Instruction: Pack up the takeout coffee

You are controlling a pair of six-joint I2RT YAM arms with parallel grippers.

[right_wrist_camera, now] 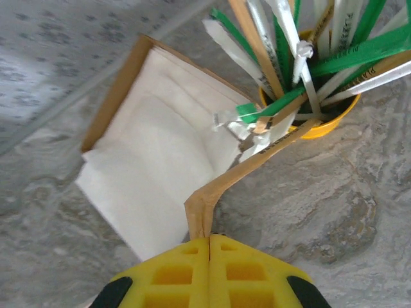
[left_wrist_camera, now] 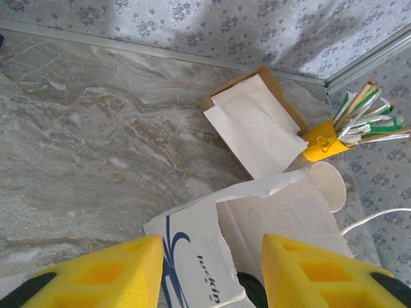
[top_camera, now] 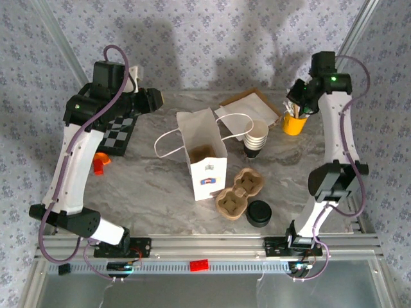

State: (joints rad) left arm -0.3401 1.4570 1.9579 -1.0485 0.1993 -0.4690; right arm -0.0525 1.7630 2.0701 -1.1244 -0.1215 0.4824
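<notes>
The step in hand looks to be drawing one wrapped straw out of the holder for the bag, and doing it well starts on the left. The left gripper [left_wrist_camera: 212,273], its yellow fingers spread with nothing between them, could steady the mouth of the white paper takeout bag with cord handles [top_camera: 204,151], which stands upright mid-table and is where the straw likely goes. Just right of the bag, the stack of white paper cups [top_camera: 255,138] and the open cardboard tray of white napkins [right_wrist_camera: 154,147] sit near the travel path, so the lift should clear them. At the small yellow cup of green, white and brown wrapped straws [right_wrist_camera: 334,119], the pull is best made slowly and along the cup's axis. That way the neighbouring sticks do not drag out and the light cup does not tip. The right gripper [right_wrist_camera: 210,247] has its fingers pressed together on the very end of a brown paper-wrapped straw [right_wrist_camera: 257,160], which is kinked just above the pinch, so a sharp tug may tear the wrapper or slip. As for pose, the left arm arches over the table's left rear with its wrist aimed right and down at the bag. The right arm stands tall at the right edge, elbow low, wrist folded over the yellow cup at the far right.
</notes>
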